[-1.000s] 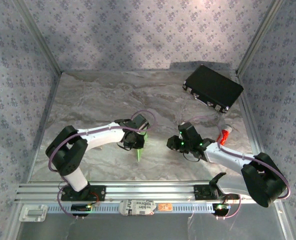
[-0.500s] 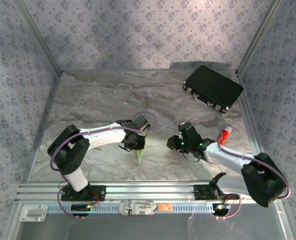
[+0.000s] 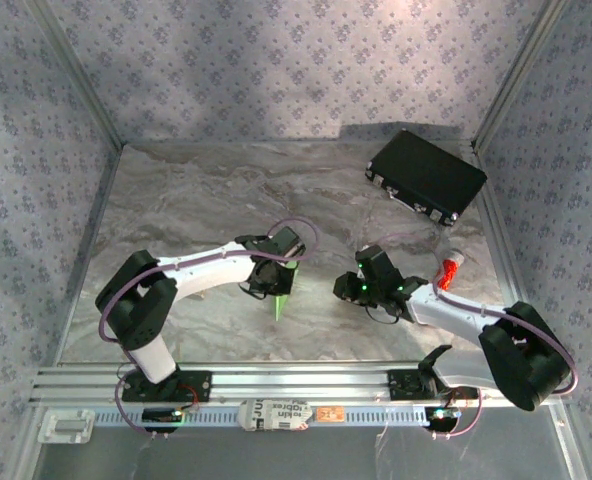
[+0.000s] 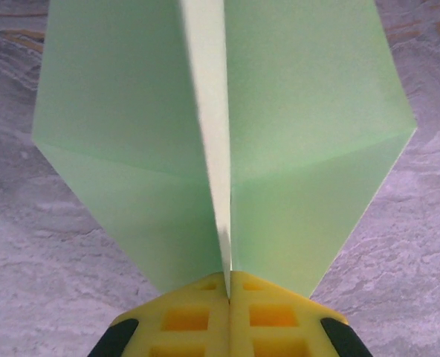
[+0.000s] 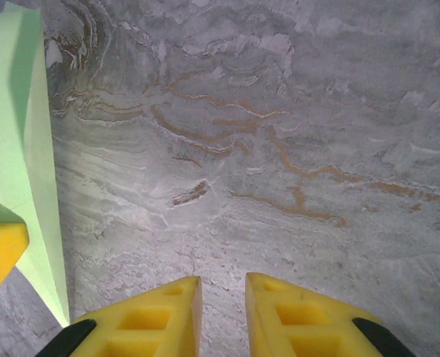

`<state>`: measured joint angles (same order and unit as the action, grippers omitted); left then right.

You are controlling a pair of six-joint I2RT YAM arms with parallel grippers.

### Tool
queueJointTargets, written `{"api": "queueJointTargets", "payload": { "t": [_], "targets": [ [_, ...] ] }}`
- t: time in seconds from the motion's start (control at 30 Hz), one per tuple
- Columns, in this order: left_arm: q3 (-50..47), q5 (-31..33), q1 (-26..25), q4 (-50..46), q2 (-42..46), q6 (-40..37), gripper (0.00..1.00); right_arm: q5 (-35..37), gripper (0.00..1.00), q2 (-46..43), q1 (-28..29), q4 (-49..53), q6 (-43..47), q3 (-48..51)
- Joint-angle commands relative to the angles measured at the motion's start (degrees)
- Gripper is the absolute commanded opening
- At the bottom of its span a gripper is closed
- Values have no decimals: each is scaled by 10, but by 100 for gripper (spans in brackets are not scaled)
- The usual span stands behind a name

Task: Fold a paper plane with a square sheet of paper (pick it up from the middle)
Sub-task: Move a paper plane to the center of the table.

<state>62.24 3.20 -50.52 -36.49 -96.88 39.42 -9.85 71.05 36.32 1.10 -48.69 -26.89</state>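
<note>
Left of centre, clamped shut with the left gripper (image 4: 229,286) on the centre crease of the plane (image 4: 131,134); pointing its long axis toward the near edge. Further right, hovering with the right gripper (image 5: 221,297) over bare table (image 5: 294,149), slightly parted, holding nothing. Already in hand on the left; for the right, probably a short leftward reach.

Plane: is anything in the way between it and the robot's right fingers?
No, nothing visible is. Just bare table lies between the right fingers and the plane. The left fingers are pinching the plane at its centre fold.
</note>
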Motion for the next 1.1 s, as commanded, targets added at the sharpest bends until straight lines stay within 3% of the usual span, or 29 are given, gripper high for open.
{"api": "queueJointTargets", "payload": {
  "t": [0.0, 1.07],
  "targets": [
    [24, 36, -8, -55, -8, -11, 2, 1, 24, 5, 4, -6, -4, -2],
    [33, 2, -18, -44, -47, -1, 13, 0, 24, 8, 4, 1, -1, -8]
  ]
}}
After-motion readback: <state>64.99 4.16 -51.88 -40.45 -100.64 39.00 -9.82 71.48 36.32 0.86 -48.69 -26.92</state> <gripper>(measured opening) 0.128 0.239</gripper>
